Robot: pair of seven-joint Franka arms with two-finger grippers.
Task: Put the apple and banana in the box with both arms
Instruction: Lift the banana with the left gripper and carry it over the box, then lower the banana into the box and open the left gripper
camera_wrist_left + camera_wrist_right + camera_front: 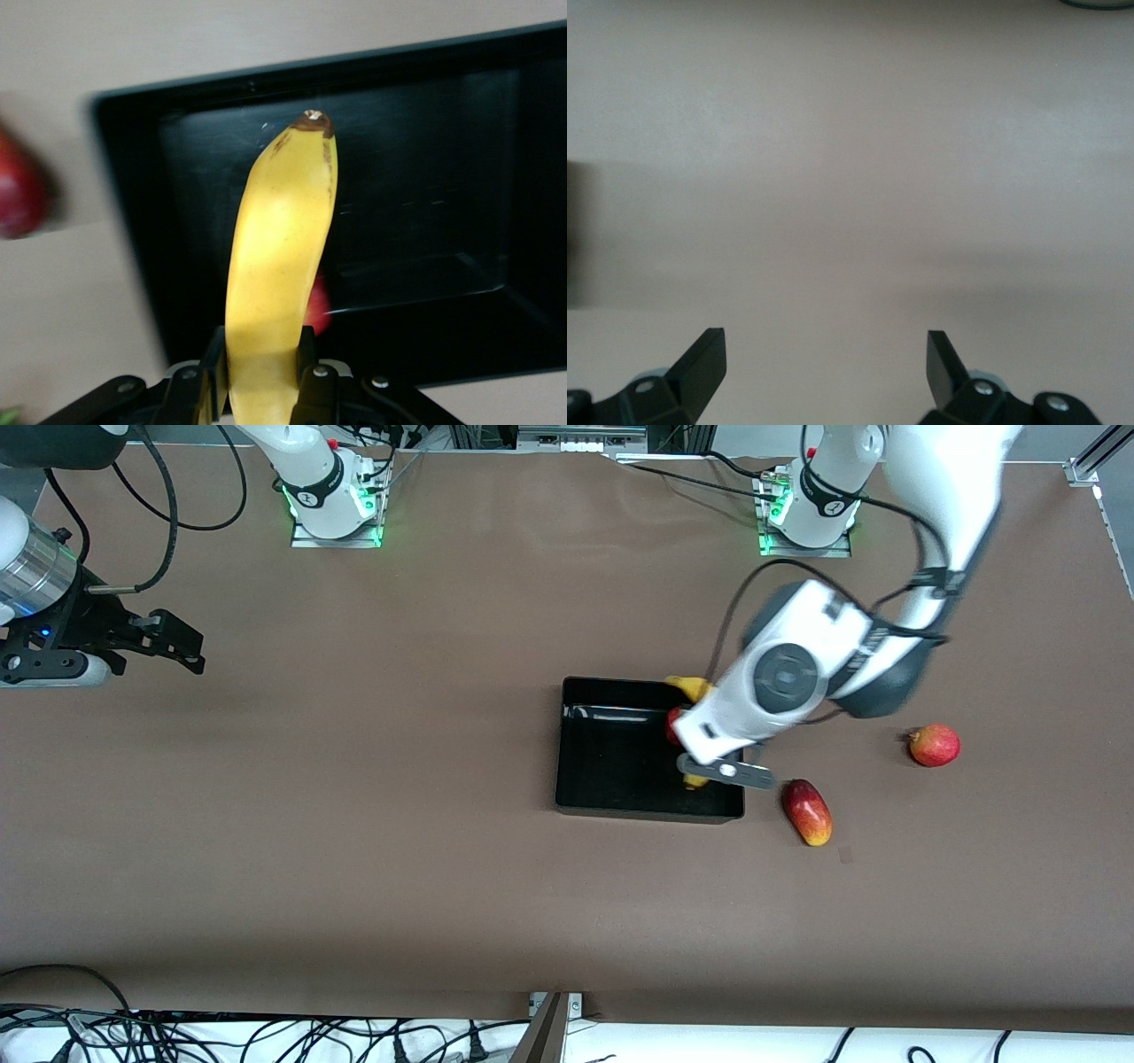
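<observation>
The right tool [190, 646] waits over bare surface [354, 868] at the right arm's end, its fingers [700, 363] spread wide and empty. The box [611, 757] sits mid-surface. Over the end of it toward the left arm, the left tool [261, 381] is clamped on the banana [279, 266], which hangs above the box floor. A bit of red under the banana is probably the apple [319, 305], seemingly already in the box. A release from this height could make the banana bounce against the low wall, or roll the apple. Two other red fruits, a mango [807, 812] and a round fruit [934, 745], lie on the surface just outside and could be mistaken for the apple.
</observation>
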